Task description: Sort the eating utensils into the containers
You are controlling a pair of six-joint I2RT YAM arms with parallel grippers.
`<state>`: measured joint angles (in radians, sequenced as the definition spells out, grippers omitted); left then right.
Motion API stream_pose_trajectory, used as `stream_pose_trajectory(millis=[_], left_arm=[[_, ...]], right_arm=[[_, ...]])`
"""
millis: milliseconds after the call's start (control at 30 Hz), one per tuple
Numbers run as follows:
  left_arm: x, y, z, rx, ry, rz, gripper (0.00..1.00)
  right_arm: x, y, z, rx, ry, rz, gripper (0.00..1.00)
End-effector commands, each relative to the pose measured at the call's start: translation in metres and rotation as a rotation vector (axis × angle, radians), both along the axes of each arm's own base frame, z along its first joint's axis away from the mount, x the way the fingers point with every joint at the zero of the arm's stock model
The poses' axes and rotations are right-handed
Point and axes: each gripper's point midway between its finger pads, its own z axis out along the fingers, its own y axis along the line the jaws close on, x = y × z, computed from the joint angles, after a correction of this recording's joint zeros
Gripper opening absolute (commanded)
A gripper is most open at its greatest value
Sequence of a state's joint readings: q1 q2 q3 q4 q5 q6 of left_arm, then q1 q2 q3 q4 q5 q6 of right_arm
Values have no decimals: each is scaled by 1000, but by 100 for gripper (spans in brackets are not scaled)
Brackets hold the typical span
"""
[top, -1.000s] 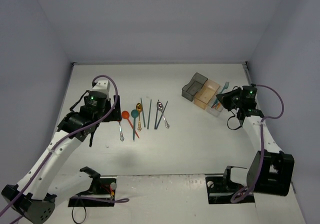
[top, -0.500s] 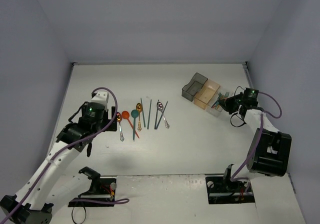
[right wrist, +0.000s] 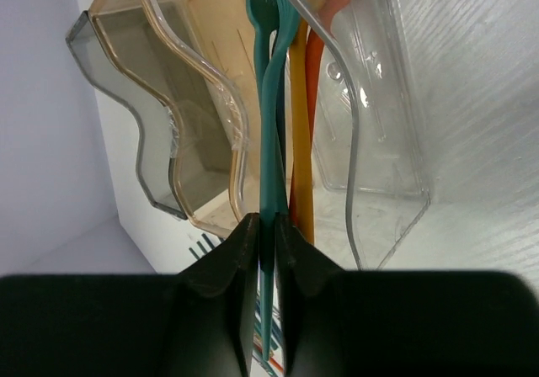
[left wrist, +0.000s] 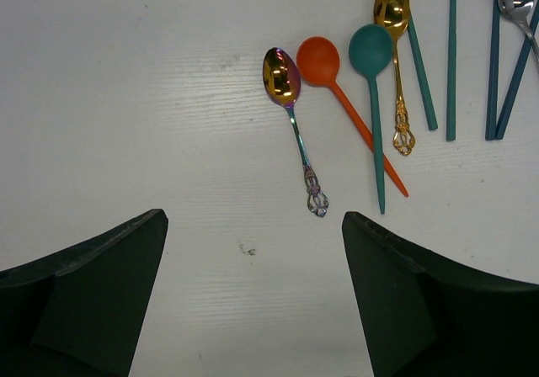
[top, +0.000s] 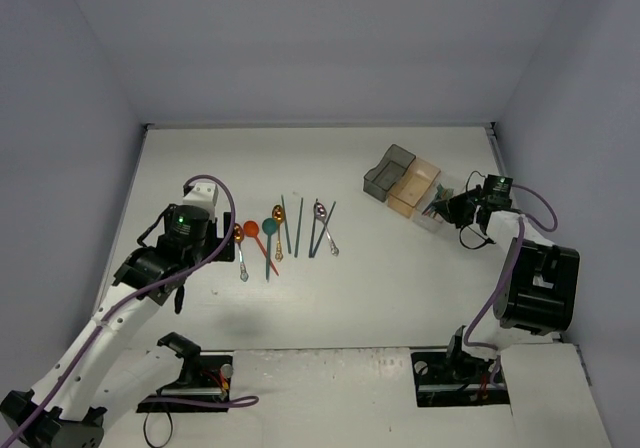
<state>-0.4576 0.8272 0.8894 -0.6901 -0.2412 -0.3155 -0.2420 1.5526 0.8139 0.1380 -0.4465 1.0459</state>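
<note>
Trouble sits with your right gripper: its jaws are clamped on the teal fork, which leans at the wall of the clear bin, just beside the orange-tan bin, near the table's right edge. Let go crooked and it may drop outside. Your left gripper gapes wide, short of the spoons mid-table.

**Surface**: white, matt, with a fine grain and a few small dark specks (seen best in the left wrist view). It spans the enclosure from wall to wall.
**Back wall**: plain, pale grey-lilac.
**Left wall**, **right wall**: same colour as the back wall, meeting it at straight corners.
**Far edge strip**: thin dark line where the surface meets the back wall.
**Light**: even and diffuse, with soft, faint shadows.
</note>
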Motion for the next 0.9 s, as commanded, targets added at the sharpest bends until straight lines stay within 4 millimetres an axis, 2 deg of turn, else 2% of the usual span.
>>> stream_pose_trajectory(millis=[0, 267, 467, 567, 667, 733, 800, 867], left_arm=[[10, -3, 15, -19, -65, -3, 83], [11, -4, 14, -25, -64, -6, 83], [12, -4, 13, -16, -62, -6, 83], [12, -3, 14, -12, -63, -1, 83], [12, 0, 14, -5, -65, 9, 83], [13, 1, 14, -3, -70, 15, 83], [13, 3, 14, 2, -71, 20, 83], [12, 3, 15, 0, -74, 22, 83]], right_arm=[[24, -6, 37, -31, -121, 16, 20], [21, -4, 60, -53, -179, 43, 45], [12, 11, 90, -142, -229, 134, 53], [12, 37, 117, -292, -283, 257, 55], [9, 79, 133, -465, -313, 411, 56], [8, 108, 137, -583, -336, 512, 56], [11, 128, 137, -694, -344, 582, 56], [1, 167, 132, -770, -364, 695, 56]])
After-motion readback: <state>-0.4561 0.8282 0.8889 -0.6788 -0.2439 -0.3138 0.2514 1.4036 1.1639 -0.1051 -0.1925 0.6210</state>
